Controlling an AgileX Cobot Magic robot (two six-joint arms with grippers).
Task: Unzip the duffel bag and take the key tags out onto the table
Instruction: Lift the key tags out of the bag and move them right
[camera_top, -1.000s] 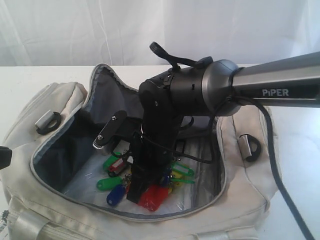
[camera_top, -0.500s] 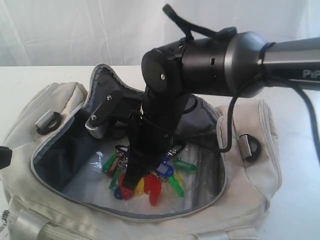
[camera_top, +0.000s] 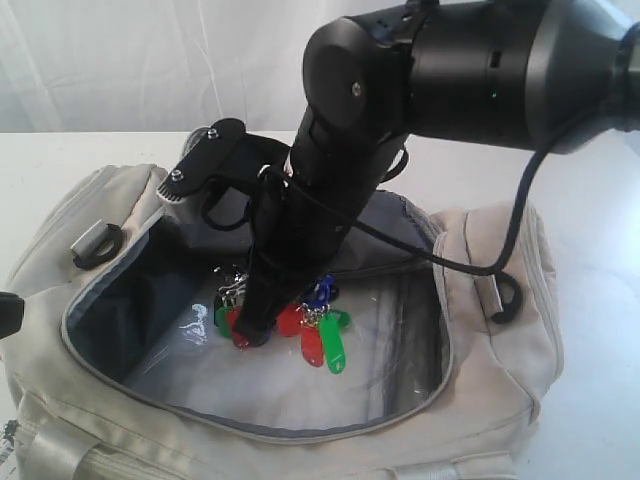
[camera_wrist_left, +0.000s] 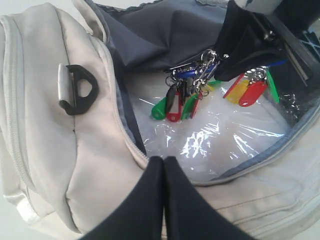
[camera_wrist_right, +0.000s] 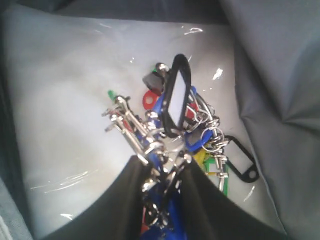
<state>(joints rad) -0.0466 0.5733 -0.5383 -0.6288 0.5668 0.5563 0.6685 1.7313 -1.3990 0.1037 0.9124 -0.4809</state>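
Right gripper (camera_top: 252, 335) clamped on the key tags (camera_top: 322, 338) by their rings; bunch dangles inside the open duffel bag (camera_top: 480, 340), over its shiny floor; left gripper (camera_wrist_left: 163, 167) closed, empty, beside the rim. 2 risks: thin-ring grip slips and the bunch drops; dangling tags snag the zipper edge before reaching the table (camera_top: 90, 150).

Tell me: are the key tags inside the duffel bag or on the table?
Inside. The key tags hang from the right claw, low within the open duffel bag; none lies on the table.
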